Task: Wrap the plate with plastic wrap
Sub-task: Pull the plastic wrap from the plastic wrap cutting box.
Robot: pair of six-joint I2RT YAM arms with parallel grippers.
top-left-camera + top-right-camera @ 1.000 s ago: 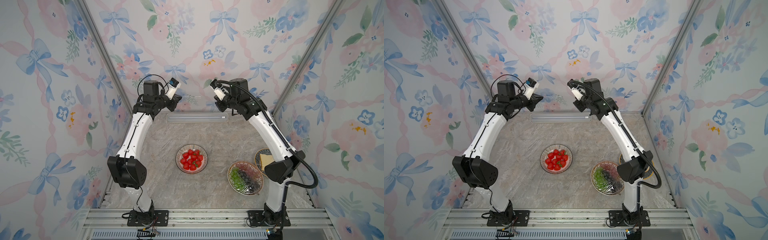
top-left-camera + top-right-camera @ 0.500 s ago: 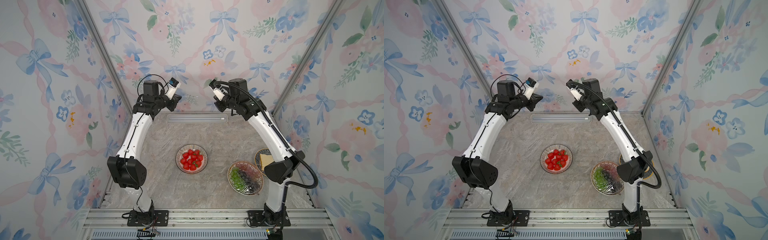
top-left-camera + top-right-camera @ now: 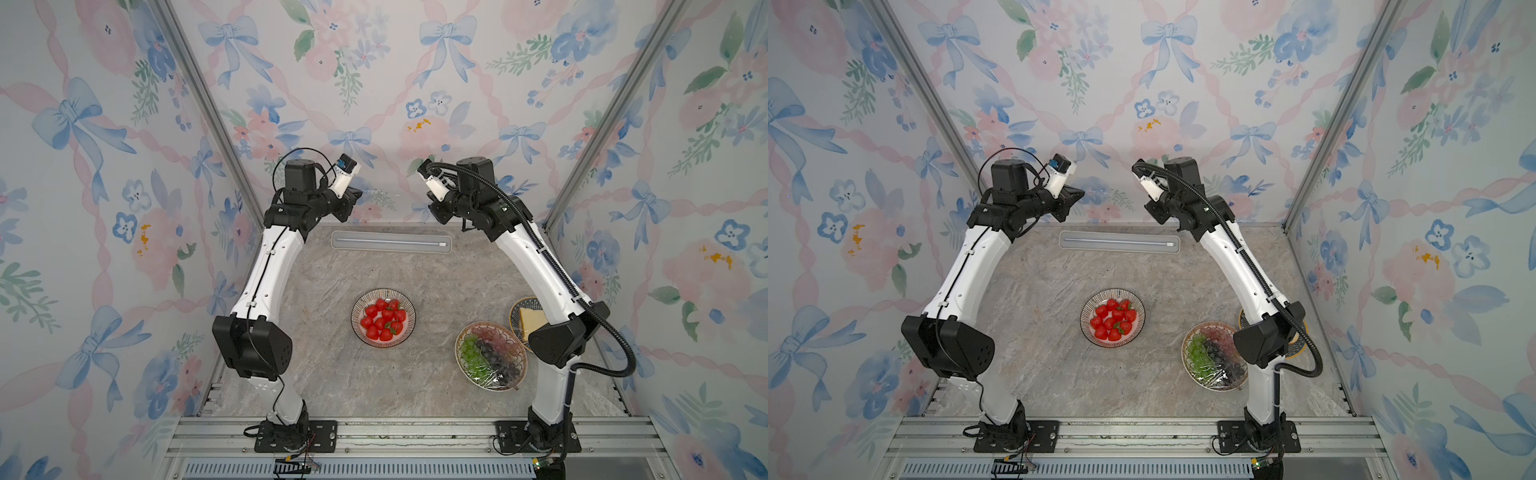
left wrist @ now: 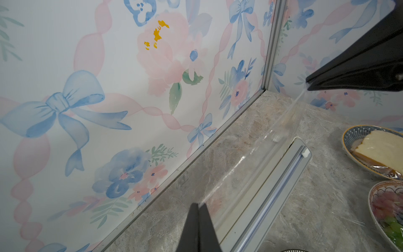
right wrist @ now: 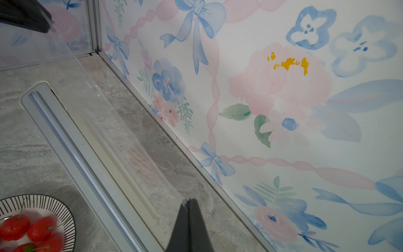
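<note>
You have a sheet of wrap point(image 4: 261, 152) drawn up out of the box point(image 3: 390, 243) at the back of the table point(image 3: 332, 374). The left gripper point(image 4: 198, 205) is pinched on one top corner and the right gripper point(image 5: 188, 201) on the other. Both are high above the box with the film stretched between them (it hardly shows in the top views). The sheet looks not yet cut from the box.

The plate point(image 3: 355, 320) of strawberries sits bare mid-table, well apart from the film. Carrying the sheet over, laying it down and tucking the edges are all left.

At the right, the grape plate point(image 3: 457, 353) and bread plate point(image 3: 513, 318) look wrapped already. They lie by the right arm's elbow, so mind a trailing film edge there.
</note>
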